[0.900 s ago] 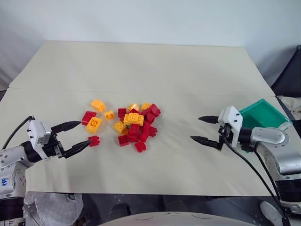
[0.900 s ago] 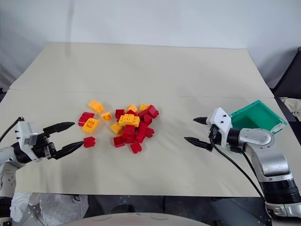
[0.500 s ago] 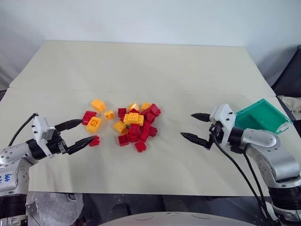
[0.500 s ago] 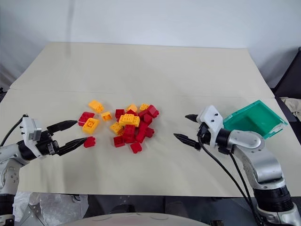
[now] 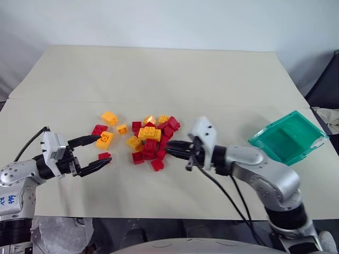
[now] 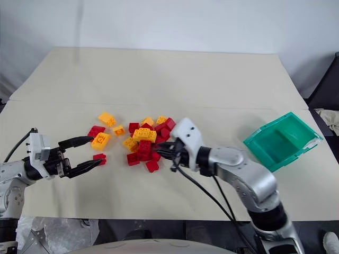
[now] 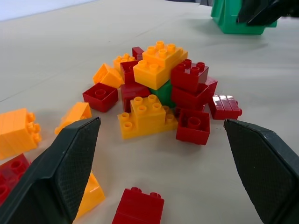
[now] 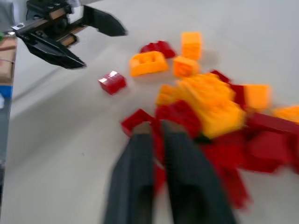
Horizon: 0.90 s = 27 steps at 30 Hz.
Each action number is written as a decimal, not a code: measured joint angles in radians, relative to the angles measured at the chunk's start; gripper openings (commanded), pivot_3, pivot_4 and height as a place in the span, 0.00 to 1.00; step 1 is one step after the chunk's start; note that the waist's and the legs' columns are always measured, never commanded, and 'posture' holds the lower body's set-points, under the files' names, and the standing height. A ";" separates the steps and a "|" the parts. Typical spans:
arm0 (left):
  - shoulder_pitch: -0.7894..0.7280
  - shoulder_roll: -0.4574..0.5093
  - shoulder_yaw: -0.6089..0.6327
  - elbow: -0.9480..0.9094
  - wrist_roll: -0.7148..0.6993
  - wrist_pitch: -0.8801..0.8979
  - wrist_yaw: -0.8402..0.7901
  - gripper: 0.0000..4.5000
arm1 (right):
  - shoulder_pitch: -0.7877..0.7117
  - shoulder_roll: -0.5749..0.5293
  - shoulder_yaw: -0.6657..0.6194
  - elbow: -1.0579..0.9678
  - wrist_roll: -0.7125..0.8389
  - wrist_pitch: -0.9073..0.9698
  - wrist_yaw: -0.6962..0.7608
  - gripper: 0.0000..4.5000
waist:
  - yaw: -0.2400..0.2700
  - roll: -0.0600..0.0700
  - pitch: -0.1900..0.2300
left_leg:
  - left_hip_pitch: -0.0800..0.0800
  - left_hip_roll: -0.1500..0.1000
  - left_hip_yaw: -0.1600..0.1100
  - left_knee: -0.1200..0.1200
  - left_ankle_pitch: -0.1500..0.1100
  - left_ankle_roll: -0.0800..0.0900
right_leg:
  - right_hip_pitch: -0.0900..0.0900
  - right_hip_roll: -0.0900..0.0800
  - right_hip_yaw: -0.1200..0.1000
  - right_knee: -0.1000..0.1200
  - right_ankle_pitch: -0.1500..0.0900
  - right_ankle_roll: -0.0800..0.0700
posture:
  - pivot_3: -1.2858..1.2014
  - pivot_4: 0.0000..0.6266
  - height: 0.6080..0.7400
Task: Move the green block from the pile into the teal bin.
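Observation:
The pile (image 5: 151, 140) of red and yellow-orange bricks lies mid-table. A bit of the green block (image 7: 164, 94) shows low in the pile, under a yellow brick and between red ones. My right gripper (image 5: 172, 150) is shut, its tips at the pile's right edge by the red bricks; nothing shows between its fingers (image 8: 140, 140). At the pile's left, my left gripper (image 5: 103, 150) stands open, with a loose red brick (image 5: 104, 155) near its lower finger. The teal bin (image 5: 271, 127) sits tilted at the table's right, with nothing showing inside.
A few stray bricks lie left of the pile: three yellow-orange ones and two red ones. Bare table stretches behind the pile, and between it and the bin. The table's front edge (image 5: 159, 216) is close below both arms.
My right gripper has swung left from beside the teal bin to the pile's right edge, and its fingers have closed. The left gripper has crept slightly toward the pile, still open.

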 measured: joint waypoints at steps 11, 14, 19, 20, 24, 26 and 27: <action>-0.010 -0.003 -0.003 0.021 0.002 -0.002 0.009 1.00 | -0.153 0.291 0.163 0.488 -0.208 -0.263 -0.055 0.00 | -0.013 -0.001 -0.001 | -0.001 0.001 -0.001 0.000 0.000 0.000 | -0.001 0.000 -0.003 0.001 -0.001 -0.001 | 0.52 0.24 1.00; -0.010 -0.010 -0.004 0.023 0.005 -0.009 0.022 1.00 | -0.173 0.305 0.142 0.601 -0.256 -0.355 -0.064 0.00 | -0.013 -0.001 -0.001 | -0.002 0.001 -0.002 0.000 0.000 0.000 | -0.001 -0.002 -0.004 0.001 -0.001 -0.001 | 0.52 0.24 1.00; -0.038 -0.019 -0.013 0.040 0.012 -0.024 0.038 1.00 | -0.228 0.300 0.065 0.717 -0.320 -0.452 -0.105 0.00 | -0.019 -0.001 -0.001 | -0.002 0.001 -0.003 0.000 0.001 -0.001 | -0.001 -0.002 -0.005 0.002 0.000 -0.001 | 0.52 0.24 1.00; -0.043 -0.019 -0.014 0.041 0.013 -0.028 0.040 1.00 | -0.235 0.287 0.043 0.730 -0.335 -0.465 -0.121 0.00 | -0.019 -0.001 -0.001 | -0.002 0.001 -0.004 0.000 0.001 -0.002 | -0.001 -0.002 -0.006 0.002 0.000 -0.001 | 0.52 0.24 1.00; -0.055 -0.020 -0.019 0.048 0.022 -0.040 0.044 1.00 | -0.226 0.228 -0.013 0.734 -0.366 -0.481 -0.128 0.00 | -0.023 -0.001 -0.001 | -0.002 0.001 -0.004 -0.001 0.001 -0.002 | -0.001 -0.002 -0.006 0.002 0.000 -0.001 | 0.52 0.24 1.00; -0.063 -0.023 -0.029 0.053 0.027 -0.046 0.045 1.00 | -0.187 0.200 -0.020 0.669 -0.359 -0.481 -0.091 0.00 | -0.026 -0.001 0.000 | -0.003 0.002 -0.003 -0.002 0.001 -0.002 | -0.001 -0.001 -0.005 0.002 -0.001 -0.001 | 0.52 0.24 1.00; -0.064 -0.024 -0.030 0.055 0.027 -0.046 0.046 1.00 | -0.174 0.188 -0.022 0.642 -0.354 -0.475 -0.075 0.00 | -0.028 0.000 0.000 | -0.003 0.003 -0.003 -0.002 0.001 -0.002 | -0.001 0.000 -0.005 0.002 -0.001 -0.001 | 0.52 0.24 1.00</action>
